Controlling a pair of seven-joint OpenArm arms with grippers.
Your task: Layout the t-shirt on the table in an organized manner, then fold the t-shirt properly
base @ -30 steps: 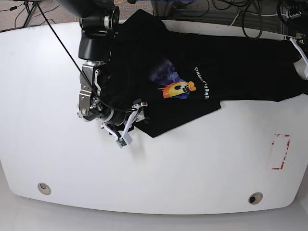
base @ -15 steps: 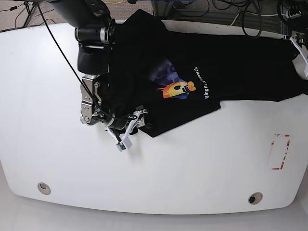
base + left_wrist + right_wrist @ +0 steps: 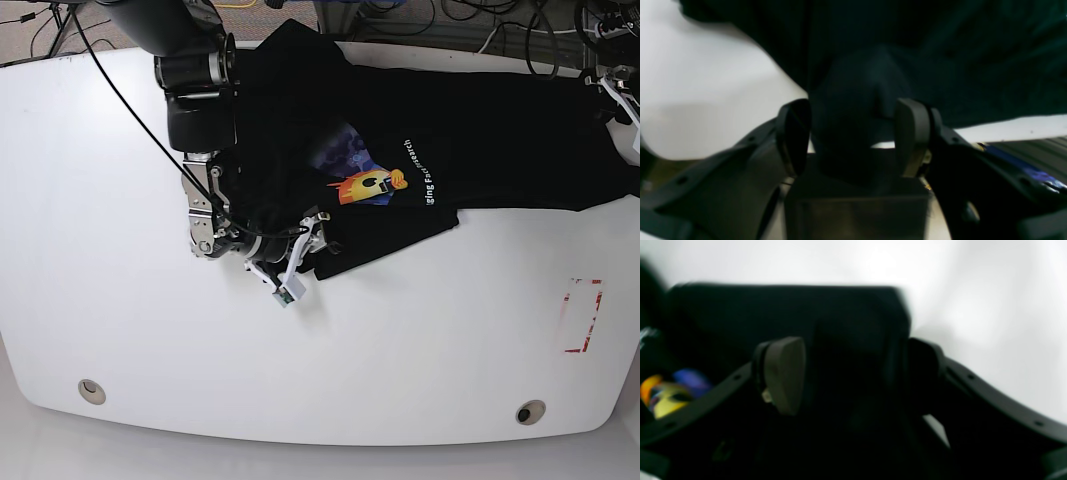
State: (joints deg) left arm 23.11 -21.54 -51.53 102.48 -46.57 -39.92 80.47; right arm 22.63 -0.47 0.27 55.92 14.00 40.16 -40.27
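- The large black soft cloth t-shirt (image 3: pixel 420 150) lies along the far side of the big glossy white table (image 3: pixel 420 340), its long axis running across the base view, with the bright orange-and-blue print patch (image 3: pixel 365 183) facing up and a folded flap reaching toward the near side.
- The right gripper (image 3: pixel 300 245) sits at that flap's near corner, on the base view's left; it is much the nearer arm to the bunched end of the shirt.
- In the right wrist view the right gripper (image 3: pixel 853 376) has its jaws standing wide with a thick fold of black cloth filling the gap between them; it looks like a hold on the shirt.
- The left gripper (image 3: pixel 853 140) is at the shirt's other end, at the table's far edge; its pads stand well apart with a hump of cloth between them, apparently loose.
- My reading: the next pull should run away from the shirt's body to spread the flap flat.
- A red tape rectangle (image 3: pixel 582 315) and two round grommet holes (image 3: pixel 92 390) lie well apart from the cloth; nothing blocks the way.
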